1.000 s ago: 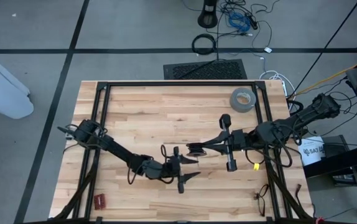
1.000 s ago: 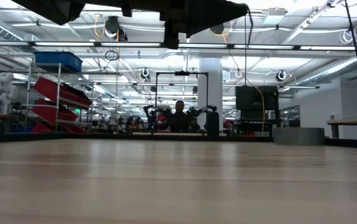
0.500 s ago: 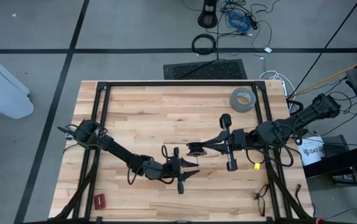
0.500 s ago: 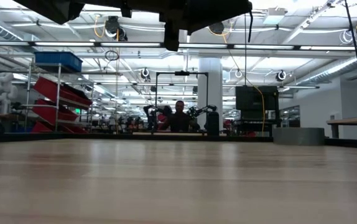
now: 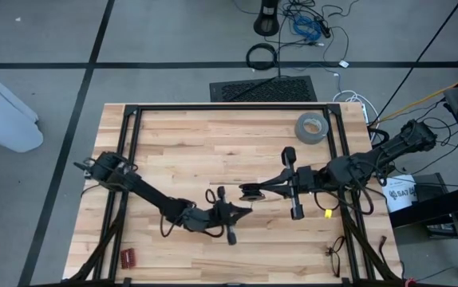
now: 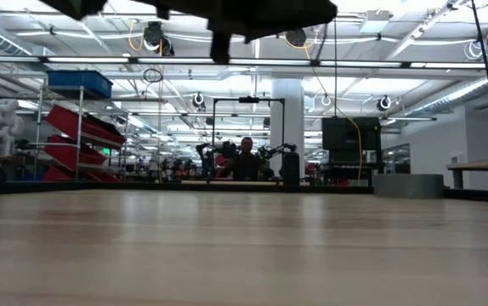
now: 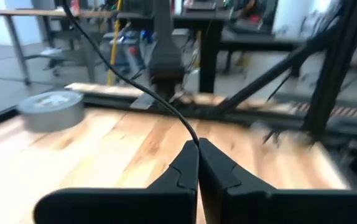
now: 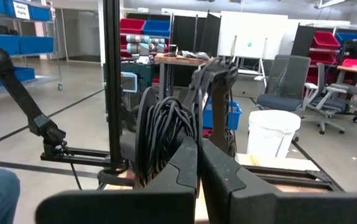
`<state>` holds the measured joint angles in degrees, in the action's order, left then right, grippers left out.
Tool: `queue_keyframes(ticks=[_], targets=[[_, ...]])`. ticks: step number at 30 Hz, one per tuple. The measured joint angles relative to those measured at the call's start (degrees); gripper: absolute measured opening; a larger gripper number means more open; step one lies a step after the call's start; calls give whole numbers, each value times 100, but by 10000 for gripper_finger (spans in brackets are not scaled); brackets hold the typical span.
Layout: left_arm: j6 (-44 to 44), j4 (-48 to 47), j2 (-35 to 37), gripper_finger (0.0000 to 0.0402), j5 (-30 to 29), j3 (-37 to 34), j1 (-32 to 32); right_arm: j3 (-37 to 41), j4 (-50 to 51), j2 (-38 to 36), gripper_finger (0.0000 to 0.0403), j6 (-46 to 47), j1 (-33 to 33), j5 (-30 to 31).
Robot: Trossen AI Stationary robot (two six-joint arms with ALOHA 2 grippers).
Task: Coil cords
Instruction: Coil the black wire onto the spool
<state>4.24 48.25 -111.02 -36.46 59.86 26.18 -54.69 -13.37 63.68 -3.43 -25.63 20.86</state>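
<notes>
The cords show as one very thin black wire [image 7: 142, 92], running in a loose curve above the wooden tabletop and ending pinched between the closed fingertips of the left gripper [image 7: 197, 144]. A wound bundle of the same black wire (many turns, standing upright) hangs at the shut tips of the right gripper [image 8: 198, 144]. From above, that coil [image 5: 250, 190] sits near the table's middle, between the two grippers.

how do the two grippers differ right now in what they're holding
The left gripper pinches one thin strand of the cord, running off across the table; the right gripper clamps an already wound bundle of loops. Both are shut, meeting near the table's middle.
</notes>
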Motion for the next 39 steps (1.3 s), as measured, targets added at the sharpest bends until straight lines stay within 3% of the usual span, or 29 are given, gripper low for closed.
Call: queue_keyframes(ticks=[6,12,16,26,39], targets=[[353,-2163,842,3,-704,-2,166,1,126,-2,0,123,-57,2],[1333,-4642,2000,2,-973,-2,393,-1,158,-2,0,131,-195,0],[1773,-5602,2636,1,-1128,-2,649,0,294,-4,0,269,-197,2],[1790,-6122,3528,1,-1971,-2,1358,0,762,81,0,438,-197,31],[1786,-6291,3996,1,-2506,-4,1564,-1,903,357,0,386,-197,-7]])
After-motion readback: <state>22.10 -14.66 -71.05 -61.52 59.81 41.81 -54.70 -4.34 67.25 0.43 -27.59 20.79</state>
